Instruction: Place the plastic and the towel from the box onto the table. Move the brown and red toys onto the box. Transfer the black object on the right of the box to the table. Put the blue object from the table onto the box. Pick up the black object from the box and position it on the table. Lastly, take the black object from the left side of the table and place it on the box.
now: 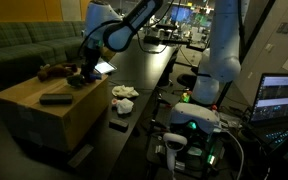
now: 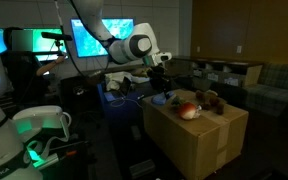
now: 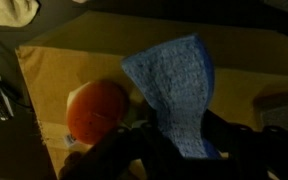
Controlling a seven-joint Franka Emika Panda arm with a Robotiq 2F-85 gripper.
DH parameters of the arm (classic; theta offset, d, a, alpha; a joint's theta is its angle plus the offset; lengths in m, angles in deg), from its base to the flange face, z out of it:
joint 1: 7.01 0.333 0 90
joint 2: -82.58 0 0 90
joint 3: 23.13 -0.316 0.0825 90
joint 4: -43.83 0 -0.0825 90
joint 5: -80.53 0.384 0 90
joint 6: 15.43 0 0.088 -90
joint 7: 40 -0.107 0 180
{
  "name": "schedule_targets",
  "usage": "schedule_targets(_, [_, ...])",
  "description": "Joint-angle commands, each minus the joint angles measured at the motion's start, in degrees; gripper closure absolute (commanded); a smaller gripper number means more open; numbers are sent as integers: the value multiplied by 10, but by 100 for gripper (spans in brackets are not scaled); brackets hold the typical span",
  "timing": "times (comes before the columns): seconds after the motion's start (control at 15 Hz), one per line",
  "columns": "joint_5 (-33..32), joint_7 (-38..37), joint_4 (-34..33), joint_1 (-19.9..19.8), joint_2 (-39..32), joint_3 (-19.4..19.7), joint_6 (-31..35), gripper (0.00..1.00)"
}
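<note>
Held the blue object (image 3: 174, 85) tight in the gripper (image 3: 189, 142), just over the box (image 3: 54, 70), red toy (image 3: 96, 110) at nine o'clock. Looked soft, light and squashy; best pinched gently across its middle.

Long dark desk (image 1: 149, 75) beside a tan cardboard box (image 1: 44, 115). Crumpled white cloth (image 1: 124, 93) lies on the desk, just beside the box.

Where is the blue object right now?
The blue object is held in the gripper over the box, just right of the red toy in the wrist view.
</note>
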Motion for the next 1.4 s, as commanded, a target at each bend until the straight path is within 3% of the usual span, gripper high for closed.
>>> schedule_targets(0.0, [23, 58, -90, -6, -70, -12, 1, 79])
schedule_targets(0.67, [84, 145, -227, -8, -157, -31, 6, 79])
schedule_targets(1.33, [59, 126, -330, 27, -259, -6, 29, 79])
